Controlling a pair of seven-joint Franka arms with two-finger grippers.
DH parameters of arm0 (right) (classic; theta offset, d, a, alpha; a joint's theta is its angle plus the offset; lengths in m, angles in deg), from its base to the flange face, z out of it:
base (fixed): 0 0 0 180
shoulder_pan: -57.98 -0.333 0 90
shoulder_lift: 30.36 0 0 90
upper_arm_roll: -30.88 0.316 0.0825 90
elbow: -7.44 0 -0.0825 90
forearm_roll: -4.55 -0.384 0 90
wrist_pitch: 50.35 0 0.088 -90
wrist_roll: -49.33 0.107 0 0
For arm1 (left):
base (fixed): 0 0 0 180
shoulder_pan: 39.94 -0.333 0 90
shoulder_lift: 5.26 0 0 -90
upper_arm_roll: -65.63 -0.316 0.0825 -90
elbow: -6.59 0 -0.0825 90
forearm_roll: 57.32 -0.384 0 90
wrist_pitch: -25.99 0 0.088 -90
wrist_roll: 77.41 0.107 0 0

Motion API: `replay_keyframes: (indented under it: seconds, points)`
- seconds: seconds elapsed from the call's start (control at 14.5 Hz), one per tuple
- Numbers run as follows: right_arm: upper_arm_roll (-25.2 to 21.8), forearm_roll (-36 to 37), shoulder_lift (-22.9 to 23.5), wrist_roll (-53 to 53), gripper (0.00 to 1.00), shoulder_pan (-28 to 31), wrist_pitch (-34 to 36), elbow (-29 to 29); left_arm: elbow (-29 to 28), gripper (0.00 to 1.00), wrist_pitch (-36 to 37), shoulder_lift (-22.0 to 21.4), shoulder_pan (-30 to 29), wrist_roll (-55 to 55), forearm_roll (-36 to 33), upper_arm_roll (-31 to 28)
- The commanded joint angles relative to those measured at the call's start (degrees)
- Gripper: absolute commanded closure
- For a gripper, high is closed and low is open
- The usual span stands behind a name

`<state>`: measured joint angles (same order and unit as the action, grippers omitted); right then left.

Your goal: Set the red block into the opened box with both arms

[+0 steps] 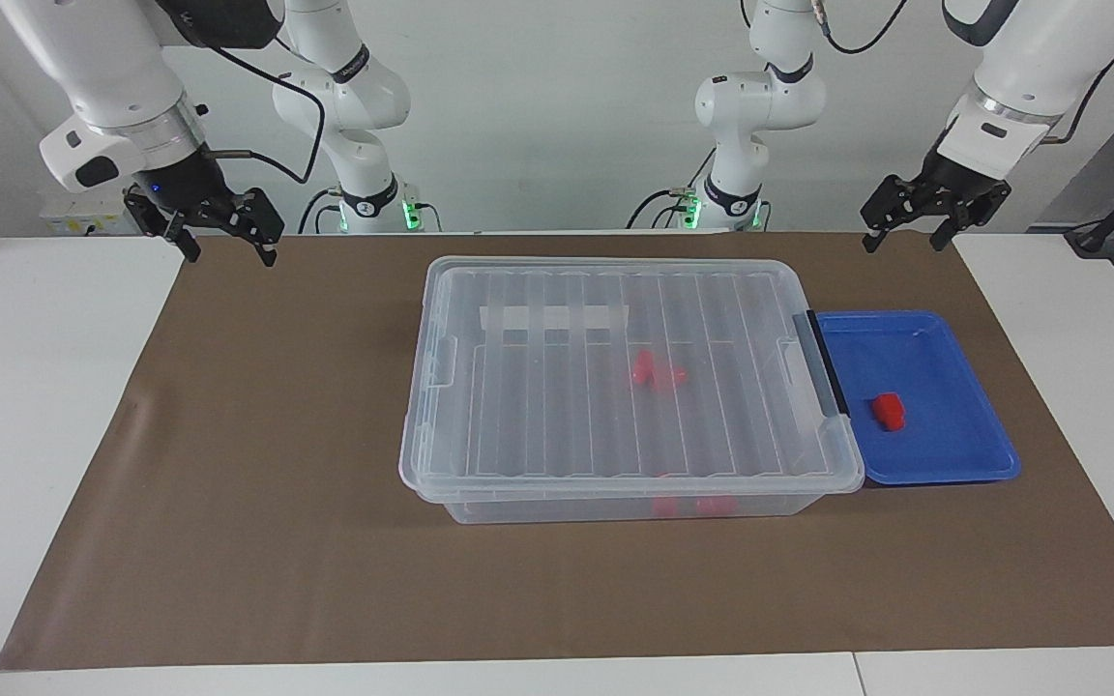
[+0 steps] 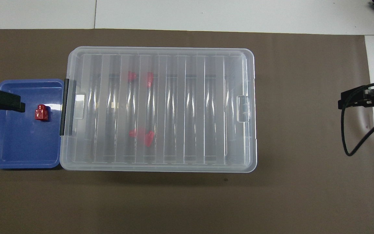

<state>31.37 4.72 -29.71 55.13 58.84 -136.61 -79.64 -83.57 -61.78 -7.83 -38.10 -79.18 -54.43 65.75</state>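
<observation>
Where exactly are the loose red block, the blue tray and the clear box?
red block (image 1: 889, 411): facing view, its top face.
blue tray (image 1: 944, 478): facing view, its bare rim.
clear box (image 2: 161, 50): overhead view, lid edge.

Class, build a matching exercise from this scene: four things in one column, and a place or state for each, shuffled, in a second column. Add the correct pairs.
Things
1. red block
2. box
3. blue tray
4. left claw

Places or states
A. lid on, red pieces showing through it
B. open, up in the air
C. lying in the blue tray
D. beside the box's black-bar end

Pairs: 1-C, 2-A, 3-D, 4-B
</observation>
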Motion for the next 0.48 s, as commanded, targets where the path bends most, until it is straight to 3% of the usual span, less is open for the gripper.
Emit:
replay_keyframes:
  seconds: [0.0,0.41]
  points:
    - [0.30,-0.97,-0.22,0.27,0.00,0.37,-0.22,-0.37,-1.51,0.00,-0.91,-1.39,-0.26,0.45,0.89,-0.03]
    - [0.30,-0.97,-0.30,-0.35,0.00,0.46,0.56,-0.37,-1.51,0.00,-0.91,-1.39,-0.26,0.45,0.89,-0.03]
